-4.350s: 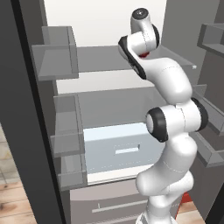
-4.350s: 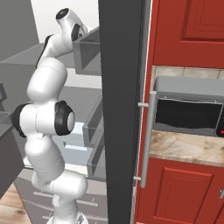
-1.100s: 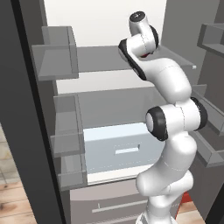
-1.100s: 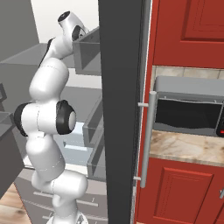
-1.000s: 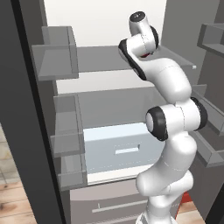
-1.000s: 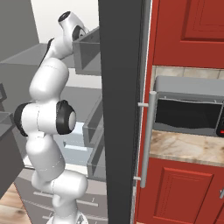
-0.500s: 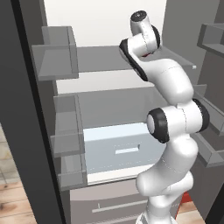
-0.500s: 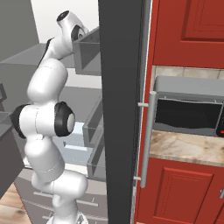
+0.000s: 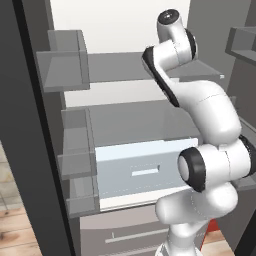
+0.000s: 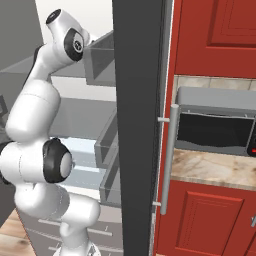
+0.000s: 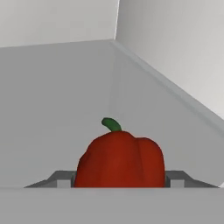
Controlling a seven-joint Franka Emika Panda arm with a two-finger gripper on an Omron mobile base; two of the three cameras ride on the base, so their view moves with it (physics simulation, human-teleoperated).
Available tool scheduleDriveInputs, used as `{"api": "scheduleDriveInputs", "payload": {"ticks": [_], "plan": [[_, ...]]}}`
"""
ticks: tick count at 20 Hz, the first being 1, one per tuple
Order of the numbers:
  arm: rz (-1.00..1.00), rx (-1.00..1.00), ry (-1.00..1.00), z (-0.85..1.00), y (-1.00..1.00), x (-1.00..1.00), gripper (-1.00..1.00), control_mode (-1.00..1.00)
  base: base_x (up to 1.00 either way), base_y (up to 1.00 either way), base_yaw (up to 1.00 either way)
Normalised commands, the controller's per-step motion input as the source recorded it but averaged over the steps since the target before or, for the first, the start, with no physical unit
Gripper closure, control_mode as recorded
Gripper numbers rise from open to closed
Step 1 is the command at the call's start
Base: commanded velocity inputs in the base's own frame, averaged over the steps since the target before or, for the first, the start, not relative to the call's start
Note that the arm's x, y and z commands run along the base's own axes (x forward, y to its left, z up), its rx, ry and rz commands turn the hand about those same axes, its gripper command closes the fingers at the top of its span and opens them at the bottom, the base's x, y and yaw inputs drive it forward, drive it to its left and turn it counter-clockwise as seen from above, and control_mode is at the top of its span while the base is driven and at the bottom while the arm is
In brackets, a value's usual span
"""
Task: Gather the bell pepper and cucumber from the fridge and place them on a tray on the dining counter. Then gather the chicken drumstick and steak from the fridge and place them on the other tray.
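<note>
A: What colour is the pepper [image 11: 119, 159]?
B: Glossy deep red, with a green stem at its 12 o'clock. The shelf [image 11: 57, 109] under it is pale grey, the walls near white.
A: And the fridge [image 9: 30, 125]?
B: Dark grey outside, white inside, with grey door bins [image 9: 62, 65] and a pale blue-white drawer [image 9: 140, 170].
A: At 3 o'clock of the fridge?
B: Red cabinets [image 10: 215, 35], a beige marbled tabletop [image 10: 215, 167], a grey-and-black microwave [image 10: 215, 122].

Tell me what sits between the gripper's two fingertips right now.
The bell pepper, upright with its green stem up, spans the gap between the gripper tips in the hand view; both tips sit at its sides.
</note>
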Motion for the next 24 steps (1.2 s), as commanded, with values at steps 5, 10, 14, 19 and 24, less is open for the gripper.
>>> {"api": "scheduleDriveInputs", "payload": {"ticks": [5, 10, 14, 19, 24], "plan": [[-0.01, 0.06, -0.06, 0.06, 0.00, -1.00, 1.00, -1.00, 0.00, 0.00, 0.00], [0.00, 0.07, -0.03, 0.00, 0.06, -1.00, 1.00, -1.00, 0.00, 0.00, 0.00], [0.04, 0.06, 0.00, 0.00, 0.21, -1.00, 1.00, -1.00, 0.00, 0.00, 0.00], [0.07, 0.02, 0.00, 0.00, 0.22, -1.00, 1.00, -1.00, 0.00, 0.00, 0.00], [0.15, 0.00, 0.00, -0.01, 0.13, -1.00, 1.00, -1.00, 0.00, 0.00, 0.00]]}}
